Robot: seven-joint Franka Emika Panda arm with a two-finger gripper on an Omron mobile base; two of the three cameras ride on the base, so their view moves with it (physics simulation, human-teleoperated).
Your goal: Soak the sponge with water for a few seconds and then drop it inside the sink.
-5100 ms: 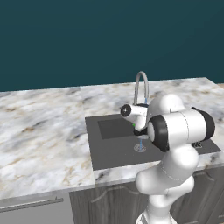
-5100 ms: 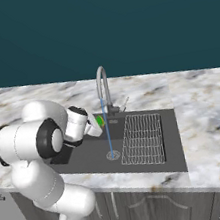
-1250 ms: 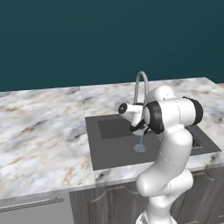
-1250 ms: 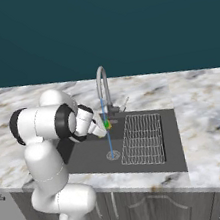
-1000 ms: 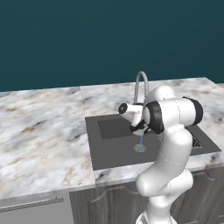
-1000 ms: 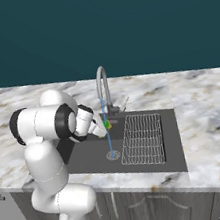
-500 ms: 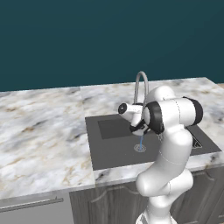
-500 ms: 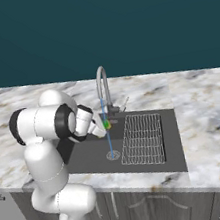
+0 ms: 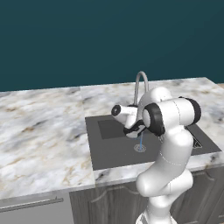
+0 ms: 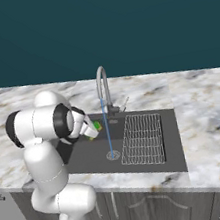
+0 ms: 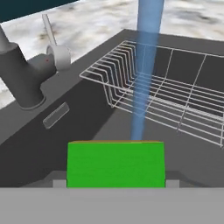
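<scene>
Hand view first: sink [image 11: 87, 127] below and ahead of the jaws, wire rack [image 11: 175, 100] beyond, water [image 11: 144, 70] falling just past the sponge [image 11: 116, 164]. Jaws closed on the sponge, holding it above the basin. Soaking step, seemingly; stream lands just behind. Next: nudge forward into the stream, wait, then release.

A white-and-grey marbled stone desk [image 10: 209, 115] ran above dark grey cabinet fronts [image 10: 148, 207]. Sunk into it was a wide dark grey rectangular sink [image 10: 176, 159], with a curved grey metal faucet [image 10: 102, 88] standing on the desk at the sink's back edge.
</scene>
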